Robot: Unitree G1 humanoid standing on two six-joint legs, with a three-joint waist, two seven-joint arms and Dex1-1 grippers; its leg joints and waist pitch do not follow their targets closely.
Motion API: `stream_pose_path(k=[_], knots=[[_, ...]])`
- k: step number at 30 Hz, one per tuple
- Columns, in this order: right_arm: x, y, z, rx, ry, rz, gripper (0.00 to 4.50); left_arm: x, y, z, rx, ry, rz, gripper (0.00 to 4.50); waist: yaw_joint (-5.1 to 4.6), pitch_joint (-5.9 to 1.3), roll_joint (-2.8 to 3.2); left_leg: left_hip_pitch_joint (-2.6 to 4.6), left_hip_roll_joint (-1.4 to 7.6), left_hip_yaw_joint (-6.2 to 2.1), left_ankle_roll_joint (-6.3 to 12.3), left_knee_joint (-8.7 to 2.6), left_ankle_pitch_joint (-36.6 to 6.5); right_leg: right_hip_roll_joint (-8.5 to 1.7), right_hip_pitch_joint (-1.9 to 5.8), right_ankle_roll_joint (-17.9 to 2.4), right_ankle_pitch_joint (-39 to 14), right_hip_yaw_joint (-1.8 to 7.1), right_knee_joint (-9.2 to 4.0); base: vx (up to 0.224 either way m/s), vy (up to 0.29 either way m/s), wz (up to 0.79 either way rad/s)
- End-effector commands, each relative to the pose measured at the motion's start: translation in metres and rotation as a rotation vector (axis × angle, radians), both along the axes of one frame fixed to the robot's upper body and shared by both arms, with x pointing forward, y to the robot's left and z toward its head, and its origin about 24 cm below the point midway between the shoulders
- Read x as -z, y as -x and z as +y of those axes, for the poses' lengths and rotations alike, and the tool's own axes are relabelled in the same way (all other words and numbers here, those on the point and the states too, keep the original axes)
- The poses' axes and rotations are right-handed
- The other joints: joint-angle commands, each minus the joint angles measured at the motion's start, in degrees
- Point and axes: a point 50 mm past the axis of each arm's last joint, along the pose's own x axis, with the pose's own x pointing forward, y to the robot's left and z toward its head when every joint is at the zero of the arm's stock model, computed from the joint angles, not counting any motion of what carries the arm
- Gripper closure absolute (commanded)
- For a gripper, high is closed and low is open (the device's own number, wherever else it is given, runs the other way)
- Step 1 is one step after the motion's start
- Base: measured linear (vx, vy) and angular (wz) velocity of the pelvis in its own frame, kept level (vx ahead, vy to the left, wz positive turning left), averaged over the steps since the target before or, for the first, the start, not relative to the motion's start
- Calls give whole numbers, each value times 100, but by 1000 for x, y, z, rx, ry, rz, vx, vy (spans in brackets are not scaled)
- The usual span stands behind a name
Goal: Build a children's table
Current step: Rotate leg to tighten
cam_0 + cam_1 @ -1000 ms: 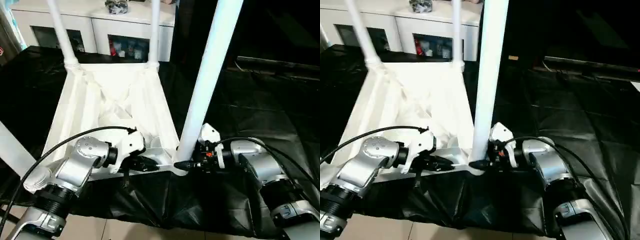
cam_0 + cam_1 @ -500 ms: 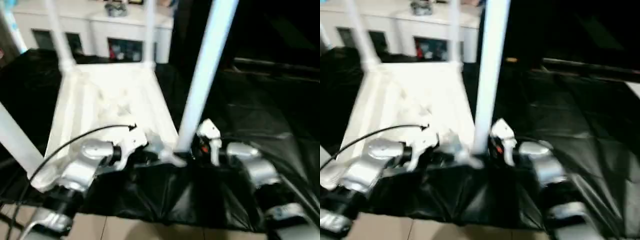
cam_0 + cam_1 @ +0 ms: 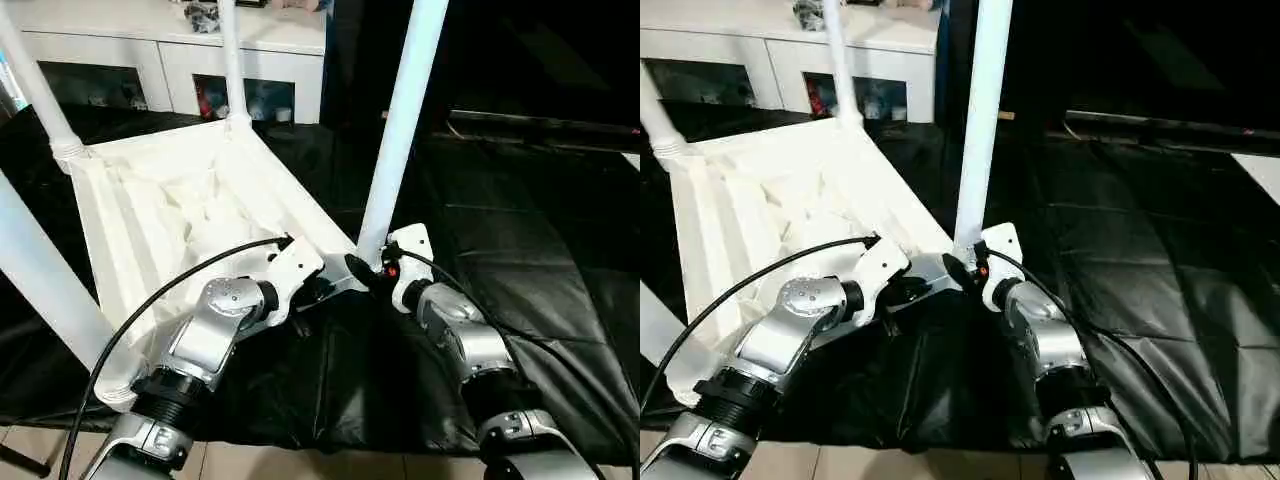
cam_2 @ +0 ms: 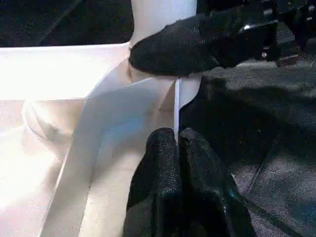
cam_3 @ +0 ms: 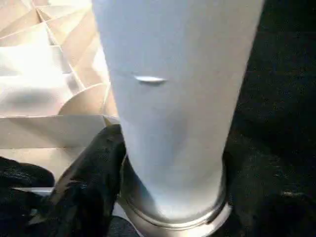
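1. Left eye view: the tabletop (image 3: 190,215) is seen lying upside down on the black-draped work table (image 3: 520,260), its ribbed underside turned up and its near corner close to the work table's front edge.
2. Four legs are seen standing up from the corner sockets: the far left leg (image 3: 35,85), the far right leg (image 3: 230,60), the near left leg (image 3: 45,290) and the near right leg (image 3: 400,130).
3. The tabletop is turned askew, so that its near right corner points toward the two grippers.
4. The left gripper (image 4: 176,143) is seen in the left wrist view pinched onto the thin upright rim of the tabletop, its two fingers pressed together with the rim between them, just beside the near right socket.
5. The right gripper (image 3: 358,270) is held at the base of the near right leg, where the leg enters its socket.
6. In the right wrist view one black finger (image 5: 86,170) is seen lying against the side of that leg just above the socket collar; a grip around the leg cannot be told from the views.
7. A white cabinet (image 3: 170,60) with glass doors is seen behind the work table's far edge.
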Motion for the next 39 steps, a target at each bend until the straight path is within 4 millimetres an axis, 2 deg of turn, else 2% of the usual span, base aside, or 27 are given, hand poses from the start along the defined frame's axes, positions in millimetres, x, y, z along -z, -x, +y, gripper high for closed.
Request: stream_pose_path(k=[1, 2, 3, 5, 8, 10, 11, 14, 15, 17, 20, 24, 28, 30, 33, 34, 39], knots=[[-3, 12, 42, -241, -47, 4, 100, -16, 9, -32, 185, 87, -63, 450, 25, -353, 44, -79, -109, 107, 221, -355, -1385, -161, 321, -927, -1670, 216, -419, 0, 0, 0], [-5, 9, 35, -243, -19, -7, 100, -17, 11, -28, 211, 90, -61, 450, 14, -356, 39, -97, -106, 98, 223, -360, -1398, -168, 340, -918, -1716, 214, -409, 0, 0, 0], [-6, 7, 29, -260, -5, -13, 90, -18, 12, -24, 228, 93, -52, 450, 20, -352, 77, -83, -100, 96, 220, -360, -1438, -172, 332, -926, -1749, 213, -414, 0, 0, 0], [-9, 6, 19, -316, 16, -20, 90, -17, 14, -16, 258, 84, -42, 450, 18, -352, 73, -68, -95, 102, 245, -352, -1506, -172, 326, -975, -1771, 214, -422, 0, 0, 0], [-12, 9, 5, -450, 66, -20, 90, -16, 16, -4, 313, 57, -21, 450, 40, -354, 97, -50, -74, 123, 287, -340, -1369, -167, 319, -1174, -1375, 235, -379, 0, 0, 0], [-12, 11, 1, -488, 81, -16, 90, -16, 17, -2, 322, 51, -13, 450, 47, -362, 114, -57, -79, 115, 316, -335, -1303, -154, 345, -1210, -1242, 228, -352, 0, 0, 0], [-12, 14, -8, -558, 110, -3, 90, -16, 18, 4, 351, 41, -2, 450, 55, -361, 102, -58, -76, 124, 340, -332, -1239, -155, 342, -1276, -1095, 234, -339, 0, 0, 0], [-12, 18, -16, -636, 133, 22, 90, -16, 19, 11, 384, 35, 19, 450, 84, -360, 87, -71, -80, 124, 375, -326, -1201, -163, 363, -1291, -1104, 236, -332, 0, 0, 0], [-12, 20, -19, -687, 148, 35, 90, -16, 20, 14, 401, 27, 30, 450, 78, -358, 62, -64, -78, 131, 374, -323, -1209, -158, 361, -1279, -1145, 237, -340, 0, 0, 0], [-14, 23, -23, -747, 161, 44, 90, -15, 21, 18, 441, 24, 50, 450, 111, -349, 88, -45, -75, 132, 371, -324, -1292, -169, 345, -1237, -1368, 237, -361, 0, 0, 0], [-14, 24, -23, -774, 160, 47, 90, -14, 21, 21, 455, 14, 65, 450, 126, -348, 101, -46, -69, 125, 306, -332, -1325, -164, 344, -1233, -1392, 236, -353, 0, 0, 0], [-13, 30, -22, -847, 164, 65, 117, -14, 21, 21, 461, 16, 78, 450, 145, -351, 89, -34, -63, 126, 285, -330, -1347, -164, 341, -1248, -1387, 236, -355, 0, 0, 0], [-13, 31, -20, -879, 166, 72, 146, -13, 23, 22, 478, 11, 93, 450, 160, -363, 75, -58, -67, 122, 302, -326, -1212, -169, 363, -1280, -1227, 238, -323, 0, 0, 0], [-12, 32, -19, -890, 164, 77, 174, -13, 24, 23, 485, 9, 100, 450, 163, -359, 76, -57, -68, 124, 300, -326, -1236, -170, 359, -1267, -1289, 237, -328, 0, 0, 0], [-11, 33, -18, -901, 159, 84, 183, -12, 25, 24, 487, 10, 104, 450, 157, -367, 73, -58, -68, 121, 289, -323, -1199, -168, 362, -1261, -1263, 236, -321, 0, 0, 0], [-11, 33, -18, -904, 159, 85, 183, -12, 25, 25, 488, 10, 105, 450, 152, -364, 53, -59, -68, 125, 297, -323, -1198, -167, 360, -1261, -1270, 236, -327, 0, 0, 0], [-8, 37, -17, -913, 151, 96, 192, -12, 24, 25, 473, 15, 105, 450, 158, -366, 59, -59, -68, 124, 304, -321, -1145, -168, 364, -1247, -1257, 237, -319, 0, 0, 0]])
